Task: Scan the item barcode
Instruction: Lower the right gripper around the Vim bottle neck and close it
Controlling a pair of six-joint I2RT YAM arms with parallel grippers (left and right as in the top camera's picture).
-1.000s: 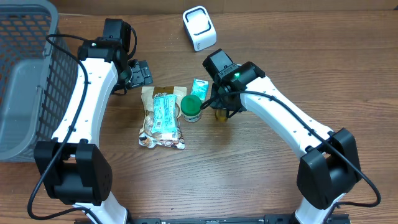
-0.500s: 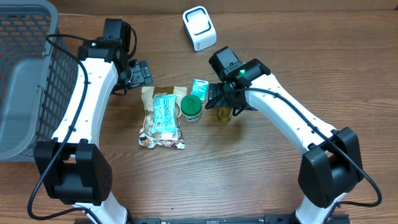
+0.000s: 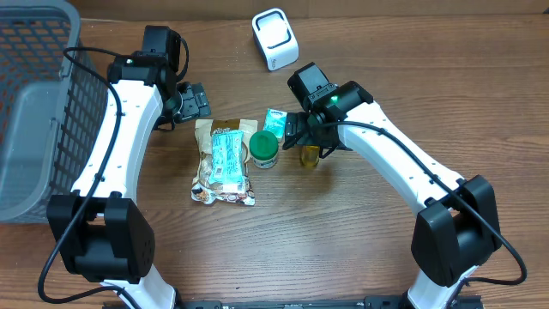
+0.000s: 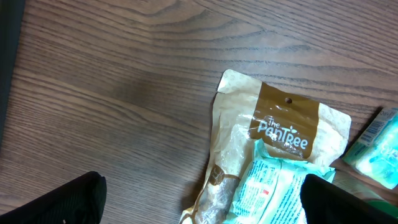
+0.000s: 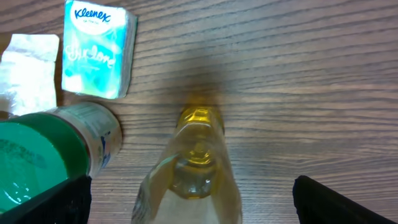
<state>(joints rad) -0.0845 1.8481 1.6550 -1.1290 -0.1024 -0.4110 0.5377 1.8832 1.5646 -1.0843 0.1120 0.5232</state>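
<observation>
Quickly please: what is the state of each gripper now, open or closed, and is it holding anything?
Left gripper: open, holding nothing.
Right gripper: open, straddling the upright yellow bottle, not gripping it.

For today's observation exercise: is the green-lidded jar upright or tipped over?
Upright: the green-lidded jar shows its round lid facing straight up in the overhead view.

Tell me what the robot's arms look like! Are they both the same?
The left arm and right arm match: smooth white tubes, chunky black joints, and thin black cables looping alongside. The left hand and right hand are black. A small green light glows near the right wrist.
</observation>
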